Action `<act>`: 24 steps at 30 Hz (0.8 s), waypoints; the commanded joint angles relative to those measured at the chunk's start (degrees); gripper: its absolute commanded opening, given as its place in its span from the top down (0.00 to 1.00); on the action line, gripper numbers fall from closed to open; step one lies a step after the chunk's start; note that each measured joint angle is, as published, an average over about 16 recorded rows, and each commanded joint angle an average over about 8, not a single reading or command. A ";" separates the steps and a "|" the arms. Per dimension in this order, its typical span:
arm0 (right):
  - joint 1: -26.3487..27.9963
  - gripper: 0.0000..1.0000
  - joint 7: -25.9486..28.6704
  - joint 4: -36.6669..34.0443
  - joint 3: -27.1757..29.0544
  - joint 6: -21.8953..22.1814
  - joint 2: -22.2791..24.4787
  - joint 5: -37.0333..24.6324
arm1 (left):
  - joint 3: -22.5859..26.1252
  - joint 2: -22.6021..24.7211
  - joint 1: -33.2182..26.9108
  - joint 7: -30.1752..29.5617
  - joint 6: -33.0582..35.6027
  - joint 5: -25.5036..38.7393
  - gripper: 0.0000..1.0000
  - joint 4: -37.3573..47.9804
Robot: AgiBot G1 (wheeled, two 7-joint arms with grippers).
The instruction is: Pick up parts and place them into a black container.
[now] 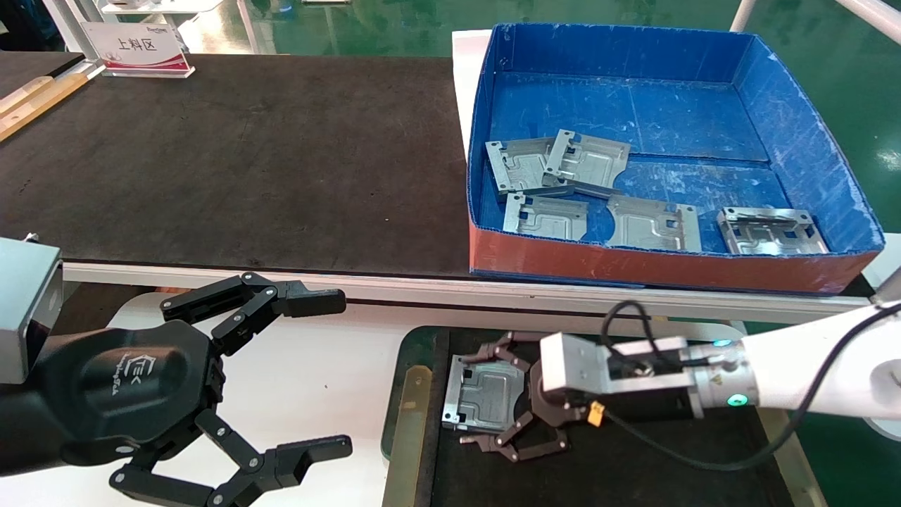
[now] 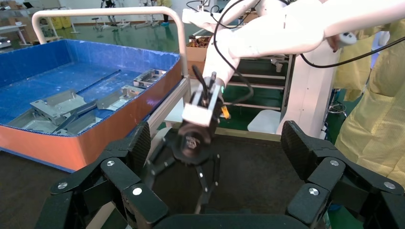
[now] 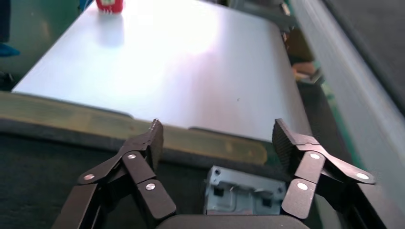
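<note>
Silver part (image 1: 484, 393) lies flat in the black container (image 1: 633, 479), low in the frame, between the right gripper's (image 1: 486, 401) spread fingers, not pinched.

The left gripper (image 1: 310, 373) waits wide open, lower left.

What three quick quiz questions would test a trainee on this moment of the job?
1. True or false: the right gripper stands open around a plate in the black tray.
2. How many plates lie in the blue box?
3. Which is nearer the blue box: A) left gripper, B) right gripper?

Key: 1 true; 2 five; 3 B.
</note>
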 commanded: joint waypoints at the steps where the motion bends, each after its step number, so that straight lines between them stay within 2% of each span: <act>1: 0.13 0.00 0.49 1.21 0.21 -1.15 0.58 0.85 | 0.00 0.00 0.00 0.00 0.00 0.00 0.00 0.00; 9: -4.54 0.00 12.42 22.84 -4.44 -0.86 9.70 15.83 | 0.00 0.00 0.00 0.00 0.00 0.00 0.00 0.00; 13: -5.59 0.00 16.04 30.16 -6.29 -0.30 13.83 21.91 | 0.00 0.00 0.00 0.00 0.00 0.00 0.00 0.00; 18: -5.69 0.00 19.16 32.73 -6.91 0.15 16.46 27.62 | 0.00 0.00 0.00 0.00 0.00 0.00 0.00 0.00; 24: -5.86 0.00 22.06 32.56 -6.43 0.04 17.64 33.22 | -0.01 -0.01 0.01 0.01 -0.02 0.00 0.00 0.01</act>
